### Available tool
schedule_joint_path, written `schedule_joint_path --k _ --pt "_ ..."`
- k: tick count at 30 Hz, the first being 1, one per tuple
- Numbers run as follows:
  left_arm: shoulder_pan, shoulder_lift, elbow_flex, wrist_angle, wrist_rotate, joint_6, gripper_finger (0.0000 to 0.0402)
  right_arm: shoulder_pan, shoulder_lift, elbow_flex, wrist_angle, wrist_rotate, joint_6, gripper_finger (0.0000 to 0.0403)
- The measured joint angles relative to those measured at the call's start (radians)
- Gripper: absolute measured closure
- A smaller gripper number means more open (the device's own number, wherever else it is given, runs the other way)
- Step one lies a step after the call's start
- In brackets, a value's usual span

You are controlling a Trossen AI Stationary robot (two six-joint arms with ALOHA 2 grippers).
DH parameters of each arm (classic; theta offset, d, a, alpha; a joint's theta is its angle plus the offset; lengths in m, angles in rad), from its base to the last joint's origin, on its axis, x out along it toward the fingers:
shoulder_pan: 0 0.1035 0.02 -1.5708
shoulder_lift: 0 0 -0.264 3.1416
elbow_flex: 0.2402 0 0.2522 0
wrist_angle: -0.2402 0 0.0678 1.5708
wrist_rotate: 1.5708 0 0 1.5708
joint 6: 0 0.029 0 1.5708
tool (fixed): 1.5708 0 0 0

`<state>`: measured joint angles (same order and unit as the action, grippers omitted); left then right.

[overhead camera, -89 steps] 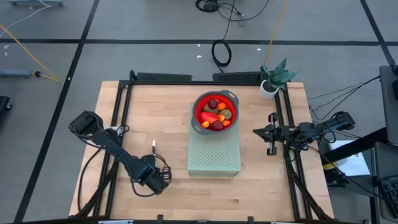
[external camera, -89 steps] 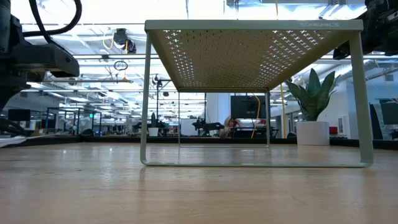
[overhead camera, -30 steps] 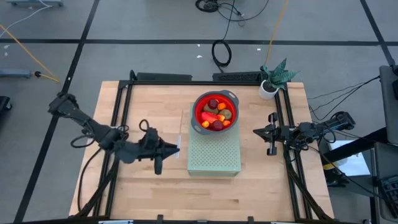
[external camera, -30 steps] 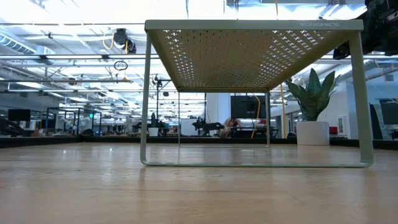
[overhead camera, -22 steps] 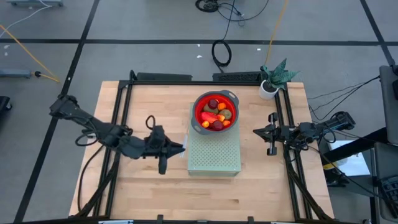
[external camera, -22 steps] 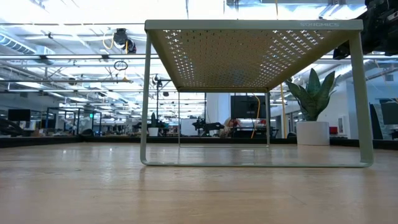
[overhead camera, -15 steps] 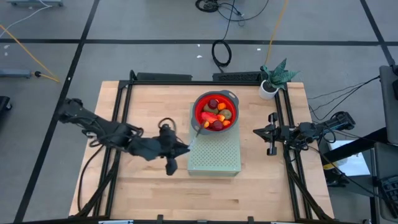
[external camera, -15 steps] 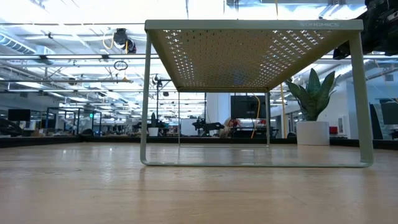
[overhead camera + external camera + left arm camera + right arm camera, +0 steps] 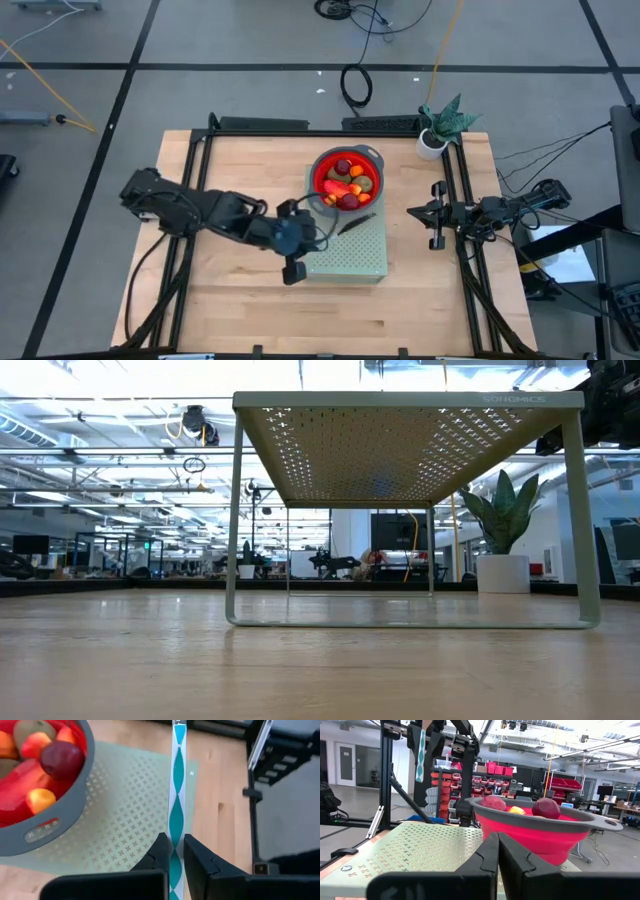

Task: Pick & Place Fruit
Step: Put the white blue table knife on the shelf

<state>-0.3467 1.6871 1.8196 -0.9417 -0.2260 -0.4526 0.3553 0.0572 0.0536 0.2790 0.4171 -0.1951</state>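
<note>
In the red bowl (image 9: 347, 182), grey-rimmed, on the far end of the pale green perforated stand (image 9: 345, 245) near the middle of the bench (image 9: 230, 180): the fruit (image 9: 347, 186), a heap of small pieces. Seen closest in the left wrist view: a dark red ball (image 9: 61, 759), a long red-orange piece (image 9: 20, 775), small orange and yellow-red pieces, a brown-green oval at the rim. Seen side-on in the right wrist view: only two dark red balls (image 9: 546, 808) and a yellow bit rising above the rim.

Over the stand's left edge, just beside the bowl: left gripper (image 9: 312, 226), clenched on a thin knife (image 9: 175, 795) with a teal-and-white patterned handle, blade reaching out above the stand. At the bench's right edge, well apart from the bowl: right gripper (image 9: 414, 211), fingers pressed together, grasping nothing.

From table height: only the stand's underside and legs, a potted plant (image 9: 503, 525) behind, no bowl or fruit.
</note>
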Motion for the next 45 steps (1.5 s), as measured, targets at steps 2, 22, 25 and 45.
schedule_joint_path --k 2,22,25,45 --pt "0.013 0.036 0.037 -0.034 0.024 0.012 0.0375 0.000 0.000 0.000 0.000 0.000 0.000 0.0403" --pt "0.081 0.328 0.288 -0.249 0.150 0.165 0.0368 0.000 0.000 0.000 -0.025 0.000 0.000 0.0403" --pt "0.085 0.337 0.289 -0.247 0.156 0.183 0.0374 0.000 0.000 0.000 -0.028 0.000 0.000 0.0403" --pt "0.137 0.356 0.288 -0.344 0.183 0.246 0.0370 0.000 0.000 0.000 -0.049 -0.002 0.000 0.0403"
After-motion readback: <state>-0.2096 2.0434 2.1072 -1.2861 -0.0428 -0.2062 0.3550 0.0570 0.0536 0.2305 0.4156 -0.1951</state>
